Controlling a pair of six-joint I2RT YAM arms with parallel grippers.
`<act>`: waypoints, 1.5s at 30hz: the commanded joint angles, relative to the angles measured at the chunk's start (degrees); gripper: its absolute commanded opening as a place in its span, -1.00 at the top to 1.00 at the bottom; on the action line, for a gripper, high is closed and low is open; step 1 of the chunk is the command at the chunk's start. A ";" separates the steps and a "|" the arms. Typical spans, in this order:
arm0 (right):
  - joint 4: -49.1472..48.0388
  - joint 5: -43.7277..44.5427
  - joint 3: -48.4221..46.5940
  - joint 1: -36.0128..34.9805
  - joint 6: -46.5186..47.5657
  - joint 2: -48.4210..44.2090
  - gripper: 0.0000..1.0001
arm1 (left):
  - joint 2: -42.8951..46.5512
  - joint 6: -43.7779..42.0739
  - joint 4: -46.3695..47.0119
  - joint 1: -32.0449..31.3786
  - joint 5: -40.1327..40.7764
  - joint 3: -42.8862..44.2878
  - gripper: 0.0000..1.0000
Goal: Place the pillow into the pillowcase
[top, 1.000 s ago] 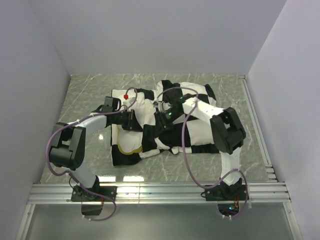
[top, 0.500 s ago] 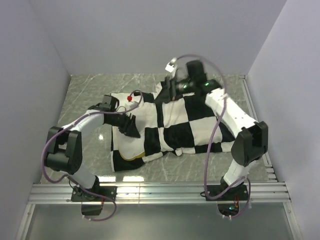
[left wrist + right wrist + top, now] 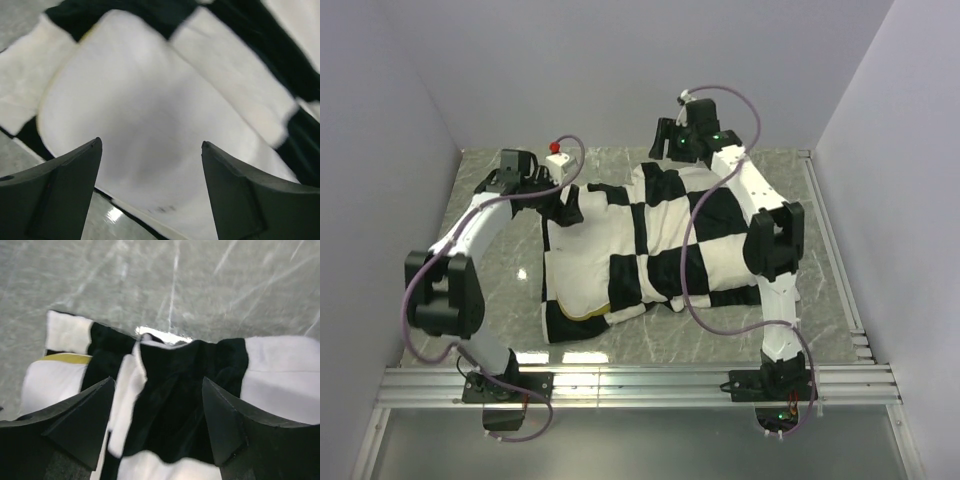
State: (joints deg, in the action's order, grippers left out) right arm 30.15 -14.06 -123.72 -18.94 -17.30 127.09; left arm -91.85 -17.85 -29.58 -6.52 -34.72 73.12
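Observation:
The checkerboard pillowcase (image 3: 710, 240) lies spread on the table with the cream pillow (image 3: 578, 272) showing at its left end; the pillow's yellow band (image 3: 582, 313) sits at the near-left corner. My left gripper (image 3: 566, 206) hovers open by the pillow's far-left corner. The left wrist view shows the white pillow (image 3: 150, 115) under the open left gripper (image 3: 150, 145), with black pillowcase squares (image 3: 125, 10) beyond. Raised over the pillowcase's far edge, my right gripper (image 3: 661, 138) is open. Its wrist view shows a black pillowcase square (image 3: 190, 370) below the empty right gripper (image 3: 157, 382), and the yellow band (image 3: 65, 358) to the left.
Grey marble tabletop (image 3: 500, 290) surrounds the fabric. White walls close in on the left, right and back. Aluminium rails (image 3: 640, 380) run along the near edge by the arm bases. Cables loop from both arms over the pillowcase.
Both grippers opened and let go of the fabric. The right arm swung from the pillowcase's middle up to its far edge. The left gripper drew back toward the far left.

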 commanded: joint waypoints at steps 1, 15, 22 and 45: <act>-5.62 2.91 -2.58 -0.75 -5.54 1.84 -0.62 | -7.61 5.19 6.20 0.11 8.08 5.00 -0.72; -9.14 -14.83 0.32 -4.79 -8.54 12.66 0.76 | -27.59 4.66 0.32 -0.77 3.53 17.32 0.55; -17.57 -31.89 1.29 -10.58 -16.71 3.81 1.00 | -21.64 10.80 7.94 -2.53 -14.04 11.11 0.99; 6.05 -13.03 2.96 -4.54 3.04 -5.88 -0.18 | -3.52 31.41 23.00 -3.50 -17.31 -9.93 0.18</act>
State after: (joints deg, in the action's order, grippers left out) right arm 27.22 -37.71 -117.03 -26.00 -25.76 124.27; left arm -99.48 16.01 -4.89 -9.21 -47.31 62.83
